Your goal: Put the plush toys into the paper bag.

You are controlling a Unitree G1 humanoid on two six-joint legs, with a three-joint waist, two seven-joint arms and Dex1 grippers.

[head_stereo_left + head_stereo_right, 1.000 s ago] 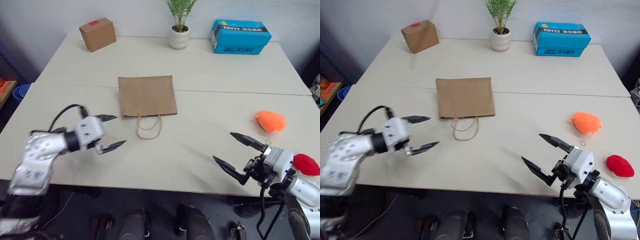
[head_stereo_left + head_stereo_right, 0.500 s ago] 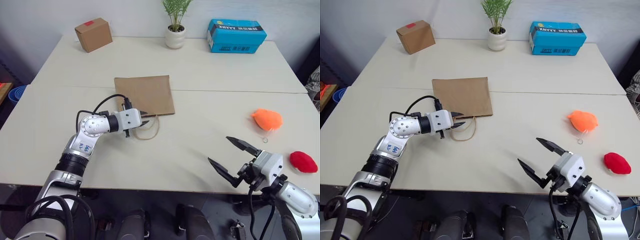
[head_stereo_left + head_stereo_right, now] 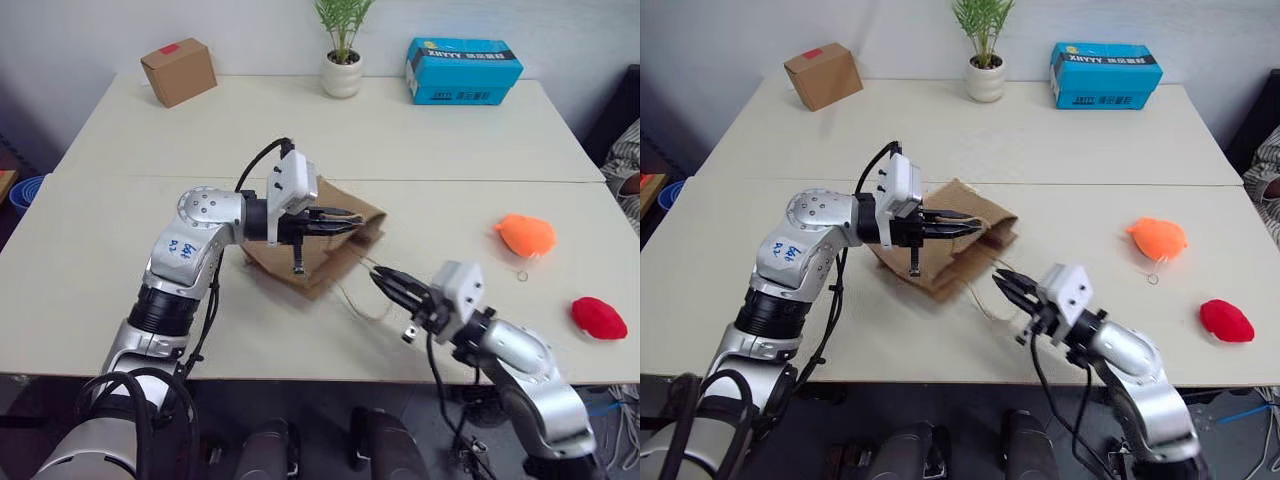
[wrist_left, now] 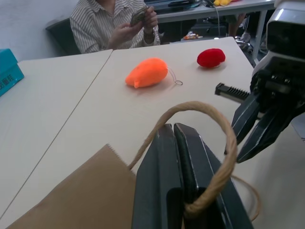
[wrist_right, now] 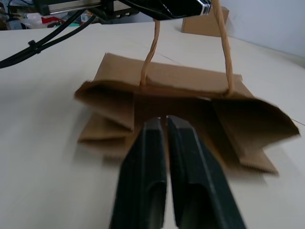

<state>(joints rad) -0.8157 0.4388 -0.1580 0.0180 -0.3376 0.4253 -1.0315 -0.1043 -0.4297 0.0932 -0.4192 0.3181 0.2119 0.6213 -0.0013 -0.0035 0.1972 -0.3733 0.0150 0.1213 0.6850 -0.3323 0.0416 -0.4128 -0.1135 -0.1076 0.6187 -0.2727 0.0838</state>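
The brown paper bag [image 3: 320, 262] lies mid-table with its mouth end raised and partly spread. My left gripper [image 3: 350, 218] is shut on the bag's upper cord handle [image 4: 200, 107] and holds it above the table. My right gripper [image 3: 380, 277] is shut, its tips just in front of the bag's mouth [image 5: 190, 105]. The lower handle's cord runs under those tips, and I cannot tell whether it is pinched. The orange plush toy [image 3: 526, 235] and the red plush toy [image 3: 597, 317] rest on the table to the right, apart from both grippers.
At the table's back stand a small cardboard box [image 3: 179, 71], a potted plant [image 3: 341, 70] and a blue box [image 3: 463, 72]. A person in a striped shirt [image 4: 114, 24] sits beyond the table's right end.
My left gripper closed on the bag's handle and rose to the right, lifting the flat bag's mouth end. My right gripper shut and moved left up to the bag.
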